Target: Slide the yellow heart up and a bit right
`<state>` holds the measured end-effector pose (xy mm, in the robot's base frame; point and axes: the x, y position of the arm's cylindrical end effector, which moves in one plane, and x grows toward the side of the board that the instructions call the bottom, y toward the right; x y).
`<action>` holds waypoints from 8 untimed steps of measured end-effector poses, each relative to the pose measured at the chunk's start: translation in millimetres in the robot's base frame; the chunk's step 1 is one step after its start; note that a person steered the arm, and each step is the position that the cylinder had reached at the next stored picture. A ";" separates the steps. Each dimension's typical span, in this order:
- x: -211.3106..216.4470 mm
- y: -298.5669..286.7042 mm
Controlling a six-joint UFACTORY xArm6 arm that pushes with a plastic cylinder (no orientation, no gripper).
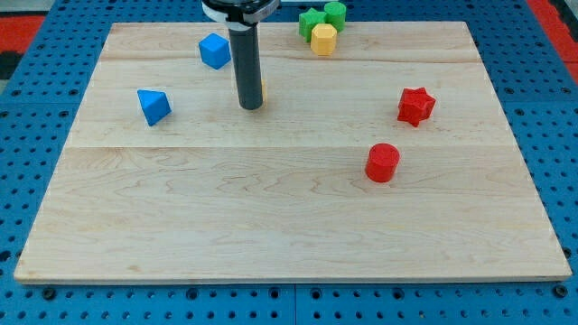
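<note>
Yellow heart block [263,91] is glimpsed as a sliver just right of my tip [251,106]. It is judged light, rigid and easily slid, best pushed at its lower-left. No jaws are fitted.

Board [289,208] is pale wood w/ visible grain, smooth, matt, made of joined planks. My rod [248,68] looks dark, smooth, slight sheen; my tip [251,107] sits on the wood. Red cylinder [382,162] & blue cube [215,51] look like smooth matt plastic.
</note>
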<state>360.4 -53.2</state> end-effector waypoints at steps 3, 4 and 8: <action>-45.3 10.0; -46.2 -4.2; -59.1 -41.8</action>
<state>301.3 -95.0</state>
